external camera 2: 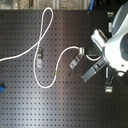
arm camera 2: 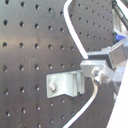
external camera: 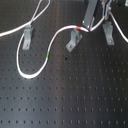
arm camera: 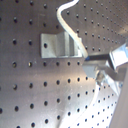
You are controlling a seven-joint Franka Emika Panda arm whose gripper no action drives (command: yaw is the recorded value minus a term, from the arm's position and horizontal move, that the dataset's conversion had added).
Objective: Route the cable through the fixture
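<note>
The white cable (external camera: 20,60) comes in from the first exterior view's left, loops at the back, passes the left fixture (external camera: 27,37), and curves round the front. It rises past its green band (external camera: 47,53) to its red band (external camera: 81,27). My gripper (external camera: 86,27) is shut on the cable just past the red band, right above the right fixture. In both wrist views the cable (arm camera: 75,37) (arm camera 2: 75,35) passes the right fixture (arm camera: 56,45) (arm camera 2: 62,83) and runs into the gripper (arm camera: 93,62) (arm camera 2: 94,67). It does not yet sit in the slot.
The right fixture (external camera: 108,33) stands at the first exterior view's right, with more cable (external camera: 119,30) trailing past it. In the second exterior view the arm's white body (external camera 2: 117,47) hangs over the right side, and a small blue object (external camera 2: 1,89) lies at the left edge.
</note>
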